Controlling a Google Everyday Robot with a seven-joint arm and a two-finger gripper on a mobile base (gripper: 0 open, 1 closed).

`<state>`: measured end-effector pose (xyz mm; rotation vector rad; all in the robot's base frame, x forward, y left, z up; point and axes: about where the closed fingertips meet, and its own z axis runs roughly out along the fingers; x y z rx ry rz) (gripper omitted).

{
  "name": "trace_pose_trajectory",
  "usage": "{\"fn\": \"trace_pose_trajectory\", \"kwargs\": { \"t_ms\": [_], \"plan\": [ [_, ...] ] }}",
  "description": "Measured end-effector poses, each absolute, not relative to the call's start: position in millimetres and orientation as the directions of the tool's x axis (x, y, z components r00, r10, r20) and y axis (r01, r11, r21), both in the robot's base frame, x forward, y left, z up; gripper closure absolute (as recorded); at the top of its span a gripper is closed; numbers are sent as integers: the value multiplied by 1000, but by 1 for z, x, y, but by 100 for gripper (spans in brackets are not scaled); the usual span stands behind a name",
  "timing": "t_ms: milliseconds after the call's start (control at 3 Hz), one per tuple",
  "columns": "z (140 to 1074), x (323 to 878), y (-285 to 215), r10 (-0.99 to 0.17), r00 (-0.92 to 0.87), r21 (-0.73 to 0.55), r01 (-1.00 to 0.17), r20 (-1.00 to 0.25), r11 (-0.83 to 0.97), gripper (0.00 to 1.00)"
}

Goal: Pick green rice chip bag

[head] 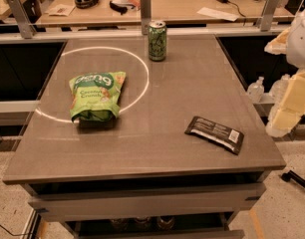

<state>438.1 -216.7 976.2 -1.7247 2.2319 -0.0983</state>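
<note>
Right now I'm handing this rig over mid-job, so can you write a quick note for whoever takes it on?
Gripper: beyond the table's right edge, well apart from the bag.
Green rice chip bag: lying flat on the table's left side, over the white circle line.
Green can stands at the back centre; black wrapper lies front right. Leave both.
Done: nothing picked yet.
Left: reach across, grasp the bag, lift it.

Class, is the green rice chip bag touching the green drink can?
No, the green rice chip bag lies apart from the can; the pincer hangs right of the table.
</note>
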Motion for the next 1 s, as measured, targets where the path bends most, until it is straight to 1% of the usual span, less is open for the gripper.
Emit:
{"fn": "trace_pose_trajectory", "kwargs": {
  "t_ms": [333,667,1000],
  "plan": [
    [976,438,-217,-953,-222,-246,-931,-207,270,0],
    [978,439,-212,-923,-269,-226,-915,-276,334,0],
    [979,442,-194,-861,-338,-183,-885,-380,428,0]
  ]
}}
